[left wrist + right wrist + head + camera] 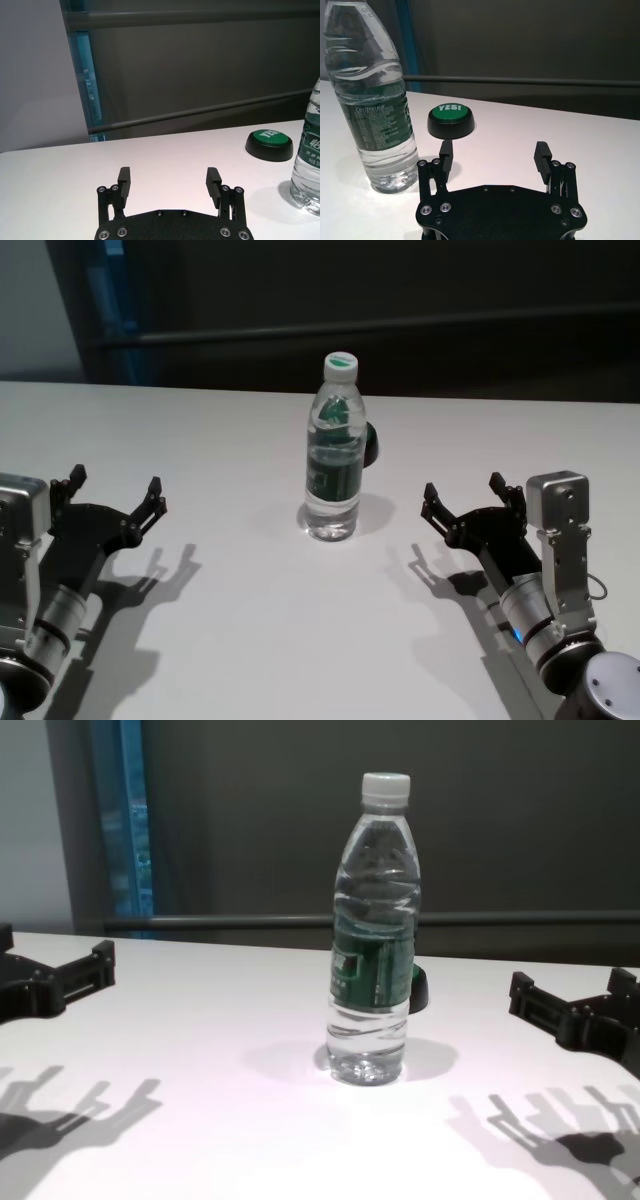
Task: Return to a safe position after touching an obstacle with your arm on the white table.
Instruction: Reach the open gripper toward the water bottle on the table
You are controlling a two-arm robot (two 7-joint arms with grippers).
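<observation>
The obstacle, a tall clear water bottle (333, 455) with a white cap and green label, stands upright in the middle of the white table (250, 640). It also shows in the chest view (373, 940), the left wrist view (310, 155) and the right wrist view (372, 100). My left gripper (112, 495) is open and empty, low over the table to the left of the bottle, well apart from it. My right gripper (468, 498) is open and empty to the right of the bottle, also apart. Both show open in their wrist views (170, 182) (492, 155).
A low black button with a green top (451, 120) sits just behind the bottle, also in the left wrist view (270, 143) and partly hidden in the head view (370, 445). A dark wall with a rail runs behind the table's far edge.
</observation>
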